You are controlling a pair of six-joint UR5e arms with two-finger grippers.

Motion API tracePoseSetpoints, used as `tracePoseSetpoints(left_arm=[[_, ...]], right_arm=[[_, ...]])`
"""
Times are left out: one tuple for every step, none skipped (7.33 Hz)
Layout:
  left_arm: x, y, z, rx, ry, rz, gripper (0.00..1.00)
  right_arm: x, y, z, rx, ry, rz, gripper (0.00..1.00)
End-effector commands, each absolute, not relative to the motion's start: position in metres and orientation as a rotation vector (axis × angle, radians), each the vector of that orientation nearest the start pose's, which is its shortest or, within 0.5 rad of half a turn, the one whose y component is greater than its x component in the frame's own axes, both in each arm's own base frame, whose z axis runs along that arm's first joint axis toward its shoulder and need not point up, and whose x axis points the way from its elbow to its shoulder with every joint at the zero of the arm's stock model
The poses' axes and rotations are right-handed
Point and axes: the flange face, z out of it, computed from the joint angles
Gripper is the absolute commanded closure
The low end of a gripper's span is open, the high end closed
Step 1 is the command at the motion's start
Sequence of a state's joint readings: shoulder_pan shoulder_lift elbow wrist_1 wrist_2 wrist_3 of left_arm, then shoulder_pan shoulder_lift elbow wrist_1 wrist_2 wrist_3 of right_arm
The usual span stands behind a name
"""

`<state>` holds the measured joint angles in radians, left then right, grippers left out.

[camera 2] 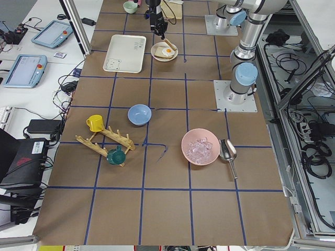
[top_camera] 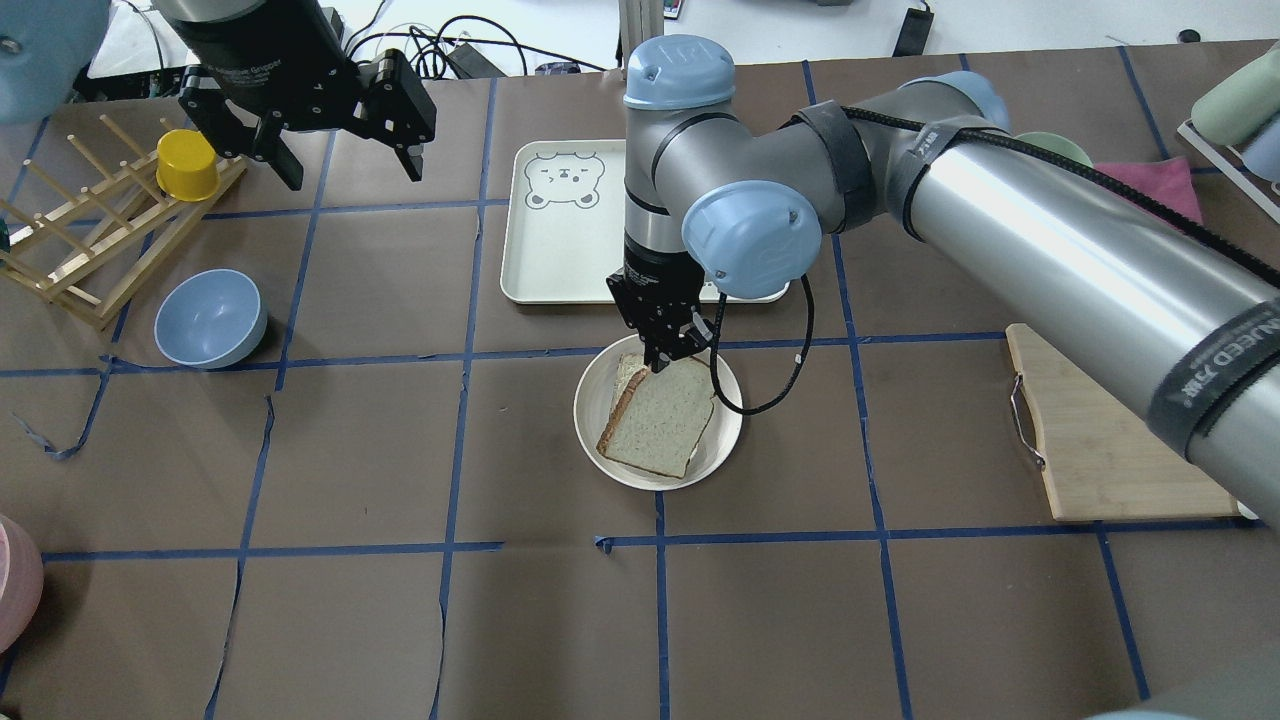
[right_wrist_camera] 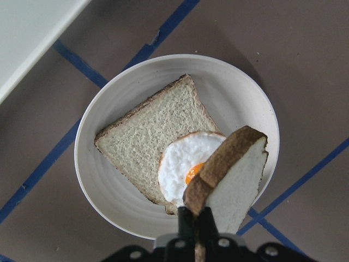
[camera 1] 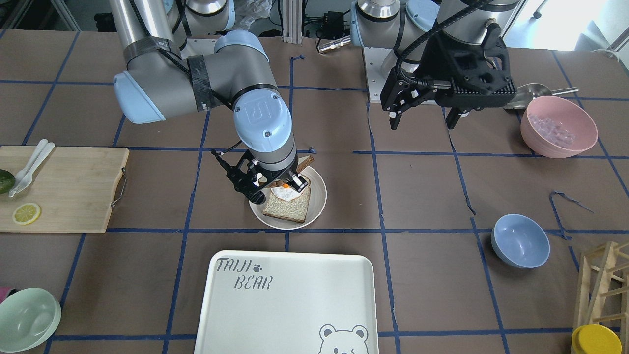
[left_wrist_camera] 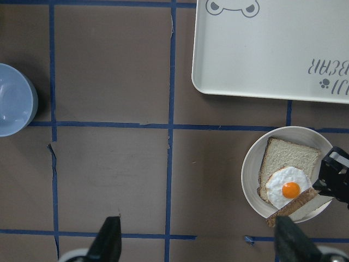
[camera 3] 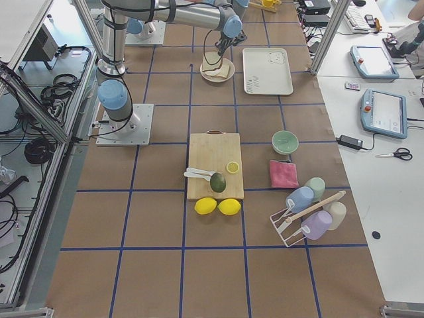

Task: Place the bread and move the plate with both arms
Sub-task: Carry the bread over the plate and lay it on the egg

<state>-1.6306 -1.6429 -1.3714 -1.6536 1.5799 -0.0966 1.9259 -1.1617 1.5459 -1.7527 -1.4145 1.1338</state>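
My right gripper is shut on one edge of the bread, a large pale slice with a dark brown crust. It holds the bread tilted just over the plate. The wrist view shows the bread above the fried egg, which lies on another slice on the plate. My left gripper is open and empty, raised well away from the plate. Its wrist view shows its fingers apart and the plate at the lower right.
The white bear-print tray lies just beyond the plate. A blue bowl and a pink bowl are on my left side. A wooden cutting board is on my right. A rack with a yellow cup stands far left.
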Motion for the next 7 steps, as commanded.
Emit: tracePoseSetpoints(left_arm=[[-0.163,-0.515,0.541,-0.058,3.135,-0.071,0.0],[-0.163,-0.515,0.541,-0.058,3.135,-0.071,0.0],[-0.163,-0.514,0.542,-0.058,3.135,-0.073,0.0],[-0.163,-0.515,0.541,-0.058,3.135,-0.071,0.0],[-0.163,-0.515,0.541,-0.058,3.135,-0.071,0.0],[-0.163,-0.515,0.541,-0.058,3.135,-0.071,0.0],[-0.163,-0.514,0.542,-0.058,3.135,-0.073,0.0]], right_arm=[[0.353,-0.534,0.276,1.211,2.902,0.321,1.0],[0.356,-0.544,0.269,1.192,2.887,0.256,0.98],[0.357,-0.55,0.262,1.194,2.88,0.225,0.77],[0.357,-0.551,0.263,1.19,2.884,0.213,0.23],[0.355,-0.551,0.267,1.188,2.899,0.184,0.13],[0.353,-0.553,0.275,1.182,2.889,0.15,0.02],[0.337,-0.559,0.292,1.082,2.97,0.051,0.0]])
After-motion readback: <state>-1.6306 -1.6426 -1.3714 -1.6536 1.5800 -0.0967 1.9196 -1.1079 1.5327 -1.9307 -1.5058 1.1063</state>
